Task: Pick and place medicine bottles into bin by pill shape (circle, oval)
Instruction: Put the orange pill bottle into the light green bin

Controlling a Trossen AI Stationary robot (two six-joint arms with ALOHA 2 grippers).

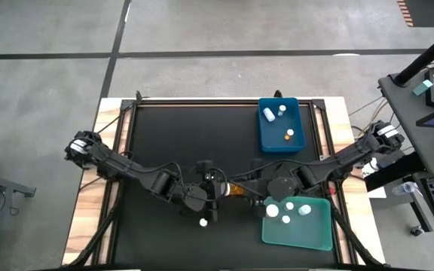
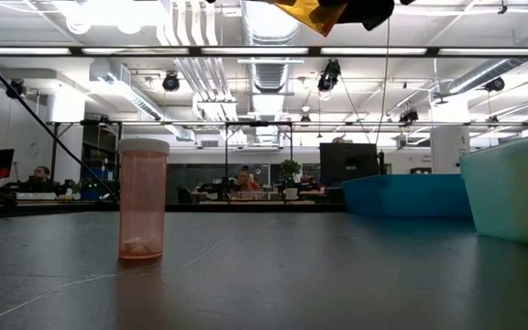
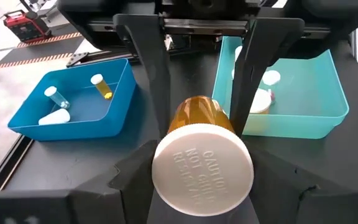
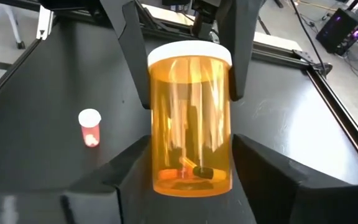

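Black desk point(image 1: 172, 135), mid-centre: amber bottle point(image 3: 197, 124), cap embossed "CAUTION", pinched between fingers of both left gripper point(image 3: 201, 205) and right gripper point(image 4: 188, 186); pills visible only from right wrist.

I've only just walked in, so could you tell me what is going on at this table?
Both arms meet over the middle of the table around one amber bottle. The left gripper holds its white-capped end, and the right gripper brackets its base, seemingly mid-handover. The blue bin holds three bottles and the teal bin four. One small bottle stands on the mat.
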